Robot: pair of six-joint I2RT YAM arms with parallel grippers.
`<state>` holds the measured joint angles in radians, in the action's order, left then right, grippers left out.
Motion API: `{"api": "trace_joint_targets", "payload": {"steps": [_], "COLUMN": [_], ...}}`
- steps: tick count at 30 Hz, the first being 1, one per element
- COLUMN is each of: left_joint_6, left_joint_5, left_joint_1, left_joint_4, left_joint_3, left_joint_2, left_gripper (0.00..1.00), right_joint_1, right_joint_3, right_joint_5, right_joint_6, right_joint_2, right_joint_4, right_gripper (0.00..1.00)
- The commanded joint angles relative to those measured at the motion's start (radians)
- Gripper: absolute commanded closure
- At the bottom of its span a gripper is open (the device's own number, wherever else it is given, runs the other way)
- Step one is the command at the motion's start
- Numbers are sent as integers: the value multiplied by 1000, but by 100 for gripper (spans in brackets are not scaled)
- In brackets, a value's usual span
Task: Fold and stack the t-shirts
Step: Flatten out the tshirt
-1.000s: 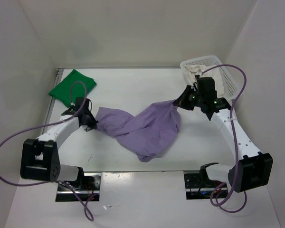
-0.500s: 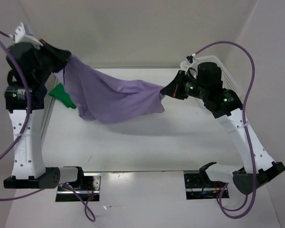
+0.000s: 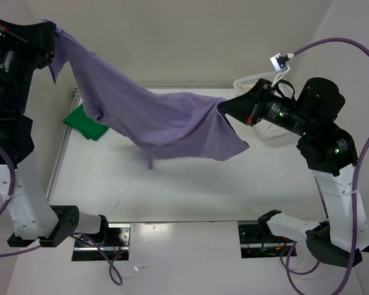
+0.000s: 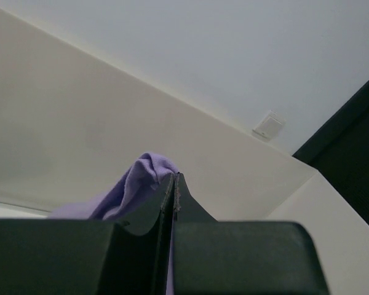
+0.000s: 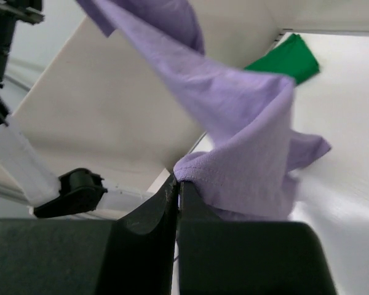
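While the left pincer (image 4: 174, 183) and right pincer (image 5: 177, 182) are shut tight on the purple shirt (image 3: 166, 123), it hangs high over the table (image 3: 190, 184). A green shirt (image 3: 85, 121) lies at the table's far left. The right arm (image 3: 332, 144) hides what is in the basket (image 3: 247, 82).

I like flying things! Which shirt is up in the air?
The purple t-shirt: the left gripper and right gripper hold it stretched above the table, while the green t-shirt lies on it.

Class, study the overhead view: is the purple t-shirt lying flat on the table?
No, the purple t-shirt hangs stretched between the left gripper and the right gripper, each pinching one end above the table.
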<state>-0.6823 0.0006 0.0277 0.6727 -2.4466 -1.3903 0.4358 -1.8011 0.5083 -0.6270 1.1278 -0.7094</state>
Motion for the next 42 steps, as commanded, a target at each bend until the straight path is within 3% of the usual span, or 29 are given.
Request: {"api": "trace_joint_targets", "payload": {"steps": [1, 4, 8, 12, 16, 18, 19, 21, 23, 25, 26, 28, 29, 30, 33, 35, 36, 38, 40, 42], "left_joint_6": [38, 23, 12, 43, 24, 15, 24, 87, 137, 148, 158, 158, 158, 136, 87, 12, -11, -59, -59, -59], "left_joint_5": [4, 111, 148, 109, 127, 168, 203, 194, 174, 147, 121, 99, 99, 99, 99, 117, 139, 173, 136, 136], "left_joint_1": [6, 6, -5, -96, -164, -164, -164, -173, -173, -173, -173, -173, -173, -173, -173, -126, -97, 1, 55, 101], "left_joint_4": [-61, -123, -165, -169, -202, -232, -232, -220, -257, -315, -335, -351, -351, -351, -312, -300, -309, -321, -335, -335], "left_joint_3": [-5, 38, 81, -12, -75, -42, -17, 96, 251, 438, 635, 820, 903, 1052, 1230, 1392, 1446, 1568, 1613, 1638], "left_joint_2": [-61, -140, -335, -657, -835, -865, -865, -792, -690, -497, -431, -253, -206, -128, -32, 5, 40, 77, 126, 126], "left_gripper": [100, 100, 100, 100, 100, 66, 49, 15, 7, 8, 10, 16, 24, 27, 36, 38, 35, 25, 23, 22], "right_joint_1": [-46, -98, -151, -201, -226, -235, -235, -235, -235, -235, -235, -235, -235, -235, -235, -249, -261, -275, -298, -307], "right_joint_3": [45, 164, 322, 335, 267, 217, 206, 166, 166, 190, 228, 326, 376, 422, 590, 675, 692, 712, 712, 698], "right_joint_5": [-48, -62, -151, -205, -272, -341, -353, -353, -353, -364, -364, -350, -350, -350, -360, -360, -360, -346, -346, -324], "right_joint_6": [19, 19, 9, -2, 7, 7, 7, 7, -2, -2, -13, -13, -13, -25, -36, -36, -36, -36, -45, -45], "right_joint_2": [59, 124, 279, 450, 588, 648, 665, 708, 708, 662, 647, 589, 564, 540, 477, 477, 489, 532, 562, 604], "right_joint_4": [13, 105, 195, 254, 245, 245, 234, 217, 217, 228, 228, 240, 254, 277, 315, 335, 335, 364, 383, 392], "right_gripper": [100, 100, 100, 100, 100, 100, 94, 82, 65, 59, 55, 55, 58, 73, 98, 99, 97, 79, 62, 58]}}
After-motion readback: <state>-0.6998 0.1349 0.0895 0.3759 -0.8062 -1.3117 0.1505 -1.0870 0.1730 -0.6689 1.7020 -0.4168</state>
